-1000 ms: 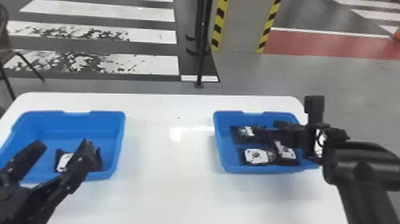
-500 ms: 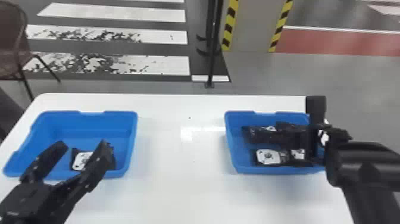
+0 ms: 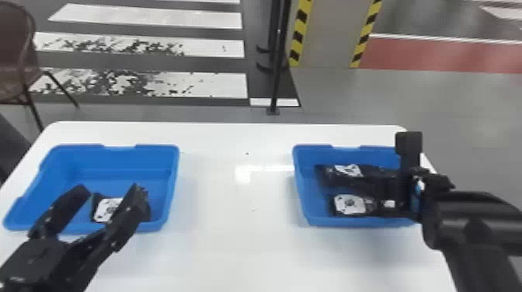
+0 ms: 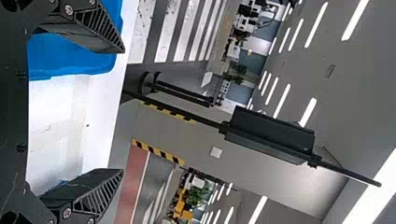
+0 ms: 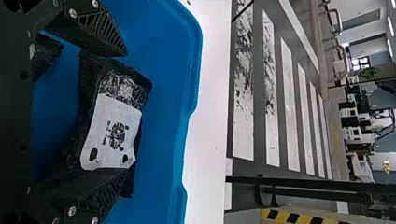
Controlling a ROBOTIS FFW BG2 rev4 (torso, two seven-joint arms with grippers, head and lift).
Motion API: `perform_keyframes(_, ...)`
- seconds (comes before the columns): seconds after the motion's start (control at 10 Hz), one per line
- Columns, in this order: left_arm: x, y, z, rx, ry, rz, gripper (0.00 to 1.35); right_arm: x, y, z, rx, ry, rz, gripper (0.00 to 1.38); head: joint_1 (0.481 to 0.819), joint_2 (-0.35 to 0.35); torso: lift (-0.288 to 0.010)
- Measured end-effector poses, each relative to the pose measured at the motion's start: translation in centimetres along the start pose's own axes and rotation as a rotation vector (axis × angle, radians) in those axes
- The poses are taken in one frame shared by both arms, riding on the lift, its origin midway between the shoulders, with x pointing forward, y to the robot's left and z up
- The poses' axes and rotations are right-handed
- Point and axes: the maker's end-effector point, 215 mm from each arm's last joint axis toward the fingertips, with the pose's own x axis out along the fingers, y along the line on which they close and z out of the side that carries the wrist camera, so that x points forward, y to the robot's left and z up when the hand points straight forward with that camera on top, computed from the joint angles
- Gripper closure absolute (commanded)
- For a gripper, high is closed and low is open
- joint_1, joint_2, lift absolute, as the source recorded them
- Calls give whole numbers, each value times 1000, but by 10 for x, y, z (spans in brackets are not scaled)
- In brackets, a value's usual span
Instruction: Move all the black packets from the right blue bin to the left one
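Over the right blue bin (image 3: 302, 194) is my right gripper (image 3: 409, 171). Black packets with white labels lie there, one farther back (image 3: 349, 171) and one nearer (image 3: 349, 205); the gripper hides part of the contents. In the right wrist view, my right gripper (image 5: 126, 113) is open, with a labelled packet (image 5: 112, 130) spanning the space between its fingers, loosely. My left gripper (image 3: 110, 189) stands open above the near side of the left blue bin (image 3: 174, 182), where a black packet (image 3: 105, 209) shows between its fingers. The left wrist view also shows my left gripper (image 4: 123, 111) open.
Both bins stand on a white table (image 3: 233, 240), with a wide gap between them. Beyond its far edge are a dark post (image 3: 277, 58) and, at the left, a chair (image 3: 17, 58).
The head view has swung, shifting the scene rightward. My right gripper has come lower over the packets, and the far packet's label now lies farther right in the bin. The left gripper stays open.
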Motion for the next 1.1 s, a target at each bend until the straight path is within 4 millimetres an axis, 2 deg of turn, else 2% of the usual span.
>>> perform_keyframes(0.4,3,-3,-4,-11,3,-13,125,10,-5,-11,33,19,-10,153,695,-113,-140)
perform_keyframes(0.5,4,-4,-5,-11,3,-15,125,14,-3,-10,34,20,-6,252,695,-112,-140)
perform_keyframes(0.7,4,-3,-6,-12,6,-15,125,23,4,-8,22,41,7,848,695,-98,-140)
perform_keyframes(0.8,3,-2,-6,-13,5,-14,125,26,7,-11,23,59,12,1052,695,-93,-140)
perform_keyframes(0.9,3,-1,-6,-15,5,-13,125,27,9,-14,32,65,19,1101,695,-89,-140)
perform_keyframes(1.1,2,1,-7,-20,2,-14,125,24,13,-22,48,72,24,1110,695,-86,-140)
